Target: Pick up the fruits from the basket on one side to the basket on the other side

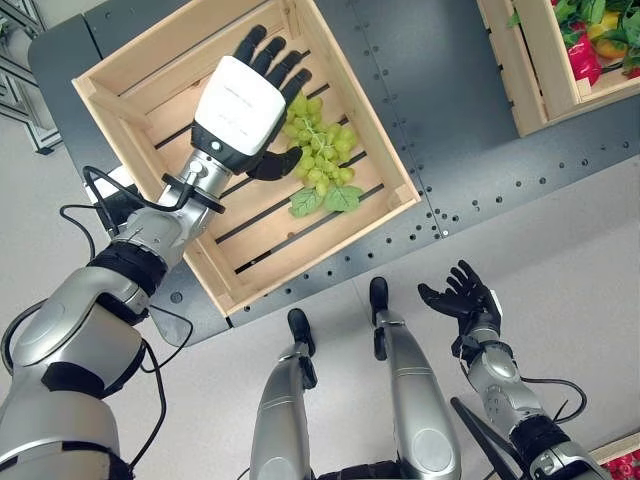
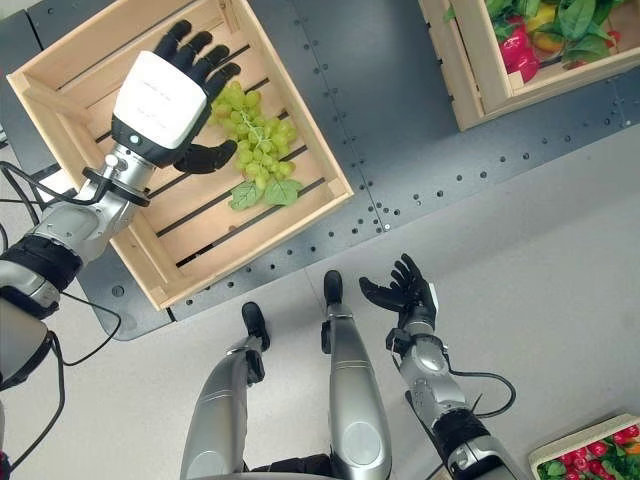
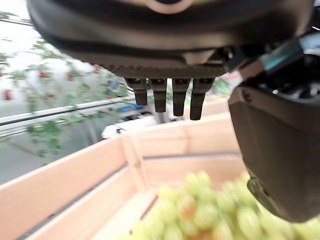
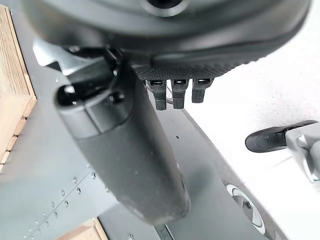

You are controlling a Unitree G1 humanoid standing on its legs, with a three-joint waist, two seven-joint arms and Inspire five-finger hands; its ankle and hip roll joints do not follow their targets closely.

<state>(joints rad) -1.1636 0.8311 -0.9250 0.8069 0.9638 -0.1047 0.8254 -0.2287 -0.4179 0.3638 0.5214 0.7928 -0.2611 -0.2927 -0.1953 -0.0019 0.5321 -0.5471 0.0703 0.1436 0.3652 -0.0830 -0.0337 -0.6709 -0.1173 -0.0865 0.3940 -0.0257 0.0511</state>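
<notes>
Your left hand (image 1: 240, 105) hangs over the pale slatted wooden crate (image 1: 115, 80) on the dark grey perforated metal table (image 1: 480, 180), and its fingers are straight and spread, with the thumb angled toward the bunch of green grapes with 2 green leaves (image 1: 322, 160); it holds nothing. In the left wrist view the grapes (image 3: 200, 210) lie on the crate floor below the palm, apart from the fingertips (image 3: 172, 97). So the grapes sit inside this left-side crate, against its slats, near the corner closest to the table's middle. The second wooden crate (image 1: 530, 70), at the table's far right, holds red, yellow and green produce (image 1: 595, 40), and I judge that to be the destination, with the left crate as the source. From that, the step in hand reads as the reach to grasp: the grapes are down and the hand is open above them. Your right hand (image 2: 405, 290) hangs low beside the table edge, palm up, fingers loosely open and empty. The next move, as I judge it, calls for you to lower the left hand onto the bunch, then close its fingers on the grapes.
</notes>
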